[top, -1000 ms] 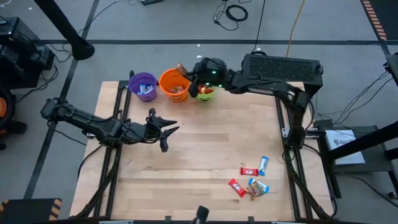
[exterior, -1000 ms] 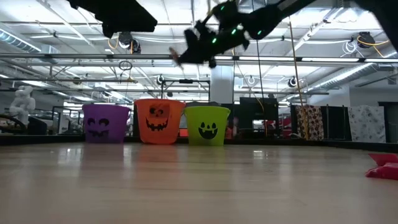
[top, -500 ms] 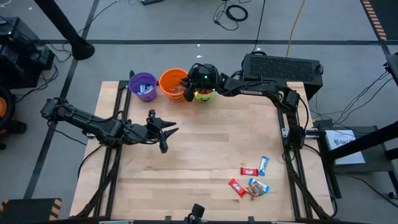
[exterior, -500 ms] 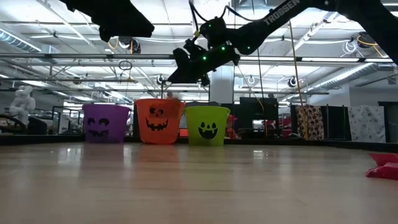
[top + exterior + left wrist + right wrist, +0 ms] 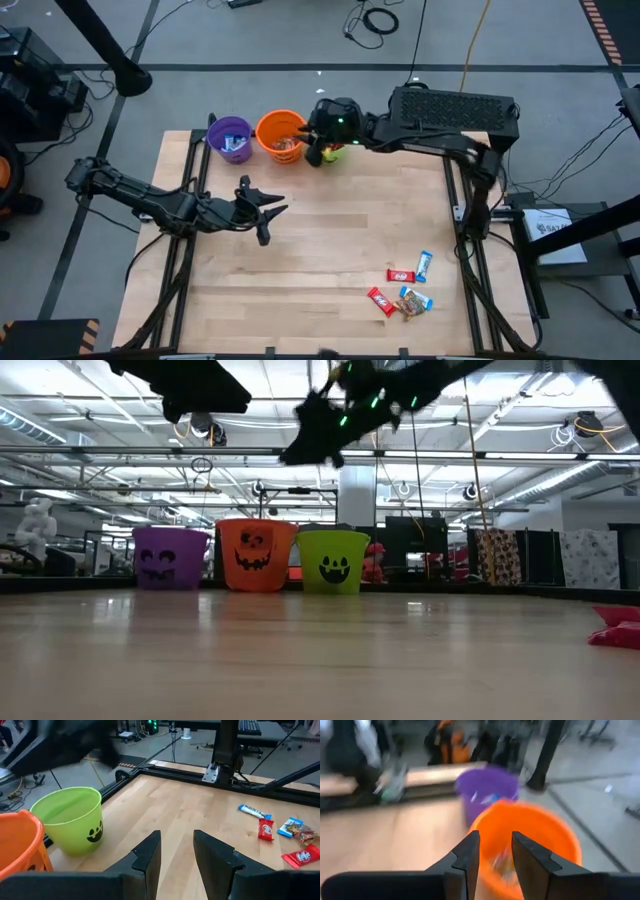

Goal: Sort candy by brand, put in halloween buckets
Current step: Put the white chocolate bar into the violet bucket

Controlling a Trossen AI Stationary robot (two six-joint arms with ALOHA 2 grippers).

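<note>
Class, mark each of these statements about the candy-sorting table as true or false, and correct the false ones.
1. The three buckets stand in a row: purple bucket, orange bucket, green bucket. True.
2. The right gripper is down among the loose candy. False: it hangs high above the buckets, near the orange and green ones.
3. The purple bucket holds no candy. False: the high view shows wrappers inside it.
4. A few pieces of candy lie on the table, far from the buckets. True.
5. The left gripper is open and holds nothing. True.
</note>
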